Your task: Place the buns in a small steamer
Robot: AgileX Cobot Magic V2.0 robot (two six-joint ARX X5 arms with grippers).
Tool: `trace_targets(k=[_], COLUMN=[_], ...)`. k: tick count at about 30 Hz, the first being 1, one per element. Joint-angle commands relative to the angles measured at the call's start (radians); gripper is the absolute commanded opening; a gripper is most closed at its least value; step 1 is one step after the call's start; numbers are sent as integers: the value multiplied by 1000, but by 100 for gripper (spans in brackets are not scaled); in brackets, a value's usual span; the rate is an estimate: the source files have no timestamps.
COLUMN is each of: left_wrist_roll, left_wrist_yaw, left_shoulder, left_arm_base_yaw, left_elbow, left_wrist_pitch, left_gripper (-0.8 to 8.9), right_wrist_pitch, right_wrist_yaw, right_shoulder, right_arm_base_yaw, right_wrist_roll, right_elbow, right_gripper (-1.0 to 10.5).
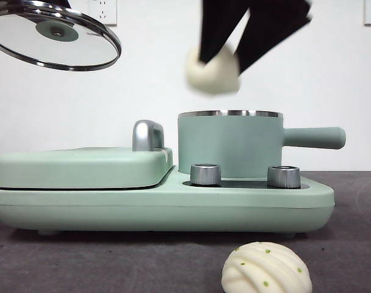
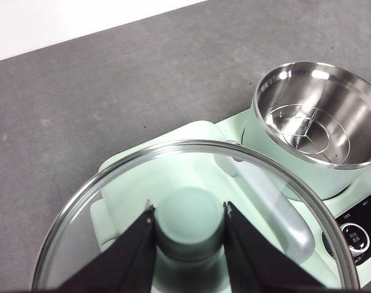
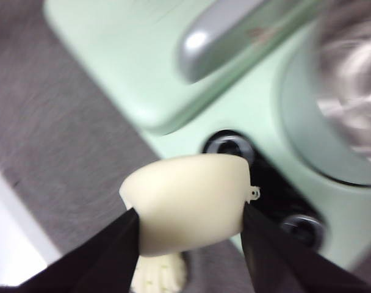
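Note:
My right gripper (image 1: 219,58) (image 3: 191,223) is shut on the smooth cream bun (image 1: 212,71) (image 3: 188,207), holding it in the air just above the rim of the small steamer (image 1: 229,143), a little left of its middle. The steamer (image 2: 316,116) is uncovered, with a steel rack inside and its green handle (image 1: 313,138) pointing right. High at the left, my left gripper (image 2: 188,223) is shut on the green knob of the glass lid (image 1: 54,36) (image 2: 191,213). The ridged bun with green specks (image 1: 266,268) (image 3: 158,274) lies on the table in front of the appliance.
The steamer sits on a mint-green cooker base (image 1: 161,204) with two steel dials (image 1: 205,174) (image 1: 284,176). A flat green griddle cover (image 1: 82,166) with a chrome handle (image 1: 147,135) fills the base's left half. A grey tabletop (image 1: 112,262) surrounds it.

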Motion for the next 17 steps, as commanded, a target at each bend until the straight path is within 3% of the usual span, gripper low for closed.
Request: trace_targets(k=[1, 10, 17], left_wrist_roll=[-1, -2, -3], left_wrist_yaw=[2, 2, 2], left_shoulder=[-1, 0, 0], left_arm_base_yaw=[-2, -2, -2], left_elbow=[15, 15, 15], left_wrist_pitch=[32, 32, 32], left_gripper=[11, 11, 11], right_wrist_pitch=[-8, 93, 145], right_wrist_yaw=[0, -160, -165], right_shoulder=[19, 177, 361], right_arm_base_yaw=[-77, -298, -338], right_wrist_roll=[3, -8, -21], right_elbow=[75, 203, 290], right_gripper=[235, 235, 235])
